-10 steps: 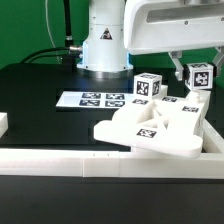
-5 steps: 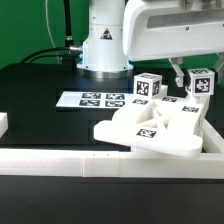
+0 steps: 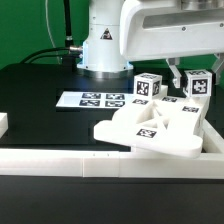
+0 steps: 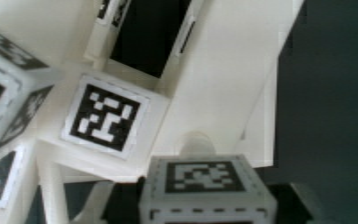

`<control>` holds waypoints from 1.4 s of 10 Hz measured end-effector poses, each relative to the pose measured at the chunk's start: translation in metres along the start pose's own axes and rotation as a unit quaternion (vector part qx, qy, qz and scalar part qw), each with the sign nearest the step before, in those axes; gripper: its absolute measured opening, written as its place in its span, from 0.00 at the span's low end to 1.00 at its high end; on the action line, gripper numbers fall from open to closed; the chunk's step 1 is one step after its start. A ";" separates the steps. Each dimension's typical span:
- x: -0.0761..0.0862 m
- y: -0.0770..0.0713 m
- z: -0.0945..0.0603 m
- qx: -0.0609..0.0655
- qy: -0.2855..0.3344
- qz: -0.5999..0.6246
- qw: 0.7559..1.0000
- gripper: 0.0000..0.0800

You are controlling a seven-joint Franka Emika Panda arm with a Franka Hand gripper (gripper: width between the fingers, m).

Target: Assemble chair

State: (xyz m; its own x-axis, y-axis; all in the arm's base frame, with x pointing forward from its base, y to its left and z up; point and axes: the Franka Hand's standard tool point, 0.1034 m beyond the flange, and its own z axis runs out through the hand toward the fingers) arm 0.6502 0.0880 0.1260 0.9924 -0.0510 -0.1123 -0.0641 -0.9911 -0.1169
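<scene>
Since earlier: gripper (image 3: pixel 196 88) shifted slightly down in exterior view | gripper: clamped on upright post (image 3: pixel 197 83) | relation: held post hangs vertical, above seat slab (image 3: pixel 150 128)

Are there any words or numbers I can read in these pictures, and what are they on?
None: no words, brands or numbers can be read.
The chair parts carry only black-and-white square marker tags, patterns and not letters.
The marker board shows the same kind of tags, no text.
</scene>
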 end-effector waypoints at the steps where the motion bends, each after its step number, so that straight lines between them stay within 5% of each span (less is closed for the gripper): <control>1: -0.005 -0.001 -0.001 0.000 -0.001 0.013 1.000 0.35; 14: -0.007 0.001 0.008 0.000 -0.004 0.031 1.000 0.35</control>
State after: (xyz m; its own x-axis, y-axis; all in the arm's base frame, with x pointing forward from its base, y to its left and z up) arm 0.6424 0.0883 0.1190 0.9856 -0.1110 -0.1279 -0.1253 -0.9860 -0.1099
